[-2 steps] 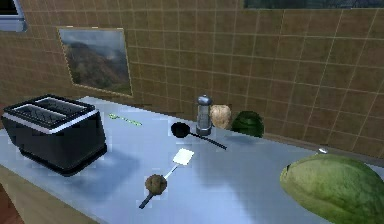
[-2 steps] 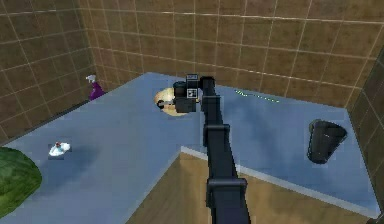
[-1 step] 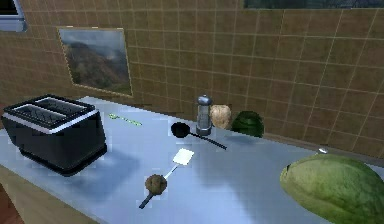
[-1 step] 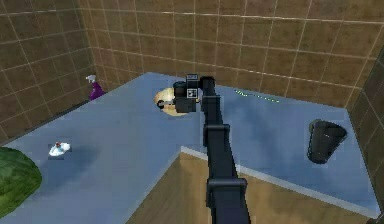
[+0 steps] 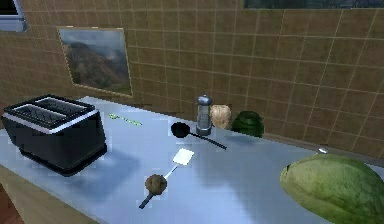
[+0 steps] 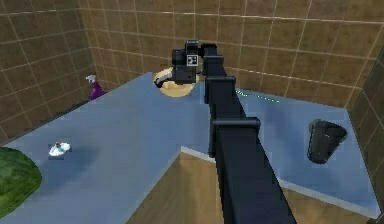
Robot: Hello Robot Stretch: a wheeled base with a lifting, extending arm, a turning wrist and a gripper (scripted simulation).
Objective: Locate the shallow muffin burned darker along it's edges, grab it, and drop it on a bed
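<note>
Arm side view, all placed from the end effector point(image 6: 178, 68): green melon point(image 6: 14, 180) far left and low, small white thing point(image 6: 58, 150) left and lower, purple spray bottle point(image 6: 95, 87) left by the tiled wall point(image 6: 60, 40); shallow tan muffin point(image 6: 180, 91), darker rim, lies on the counter point(image 6: 130, 130) right at it, over or touching unclear; can't tell if it holds anything; muffin round, no long axis; wall corner close behind, bare counter to the left for moving; dark cup point(image 6: 325, 140) well right
</note>
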